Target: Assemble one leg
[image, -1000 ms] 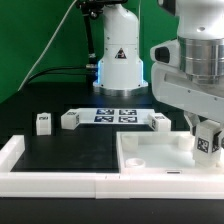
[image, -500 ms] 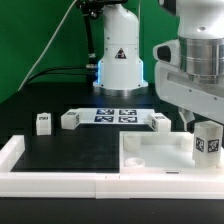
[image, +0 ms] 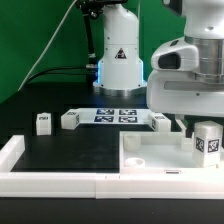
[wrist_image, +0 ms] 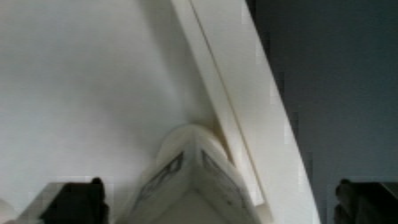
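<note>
Small white plastic square-section leg (image: pixel 208 141) stands upright at four o'clock on the large flat white square tabletop (image: pixel 150 151). The jaws are spread wide, holding nothing. A square, low grip should help twist it home.

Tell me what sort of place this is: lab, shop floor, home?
Most likely a robotics lab bench: a green backdrop behind the arm's base, a marker board fixed on the black table, and small white tagged legs laid out loose.

The arm (image: pixel 190 75) hangs low, fingers (wrist_image: pixel 75 197) spread wide apart.
</note>
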You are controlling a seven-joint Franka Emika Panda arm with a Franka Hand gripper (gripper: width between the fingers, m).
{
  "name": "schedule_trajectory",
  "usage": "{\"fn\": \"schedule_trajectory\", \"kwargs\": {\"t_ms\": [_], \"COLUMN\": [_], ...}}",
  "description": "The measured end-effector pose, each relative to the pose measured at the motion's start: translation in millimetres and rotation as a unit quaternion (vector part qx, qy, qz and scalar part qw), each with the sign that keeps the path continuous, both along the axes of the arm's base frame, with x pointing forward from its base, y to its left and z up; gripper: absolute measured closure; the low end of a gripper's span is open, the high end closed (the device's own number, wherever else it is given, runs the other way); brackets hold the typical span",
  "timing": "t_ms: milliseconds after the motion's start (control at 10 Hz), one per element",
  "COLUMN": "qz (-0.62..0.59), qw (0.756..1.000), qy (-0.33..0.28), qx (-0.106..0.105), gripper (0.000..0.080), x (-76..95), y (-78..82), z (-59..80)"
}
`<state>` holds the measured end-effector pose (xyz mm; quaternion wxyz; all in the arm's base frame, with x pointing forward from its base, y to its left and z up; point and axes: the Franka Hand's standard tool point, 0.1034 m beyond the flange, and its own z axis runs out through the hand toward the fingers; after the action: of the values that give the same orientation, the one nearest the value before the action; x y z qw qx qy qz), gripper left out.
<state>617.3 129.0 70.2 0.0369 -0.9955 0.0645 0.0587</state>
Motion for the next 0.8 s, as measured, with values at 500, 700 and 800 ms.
{"fn": "schedule_trajectory", "kwargs": {"t_ms": [500, 700, 800], "qz": [0.190, 0.189, 0.189], "qw": [0.982, 0.982, 0.982], "qy": [-0.015, -0.015, -0.015], "qx": [0.017, 0.017, 0.017], "gripper": [0.0151, 0.0413, 0.0506], "x": [2.3, 2.2, 2.3], "y": [-7.0, -7.1, -7.7], "z": [0.9, 0.7, 0.6]}}
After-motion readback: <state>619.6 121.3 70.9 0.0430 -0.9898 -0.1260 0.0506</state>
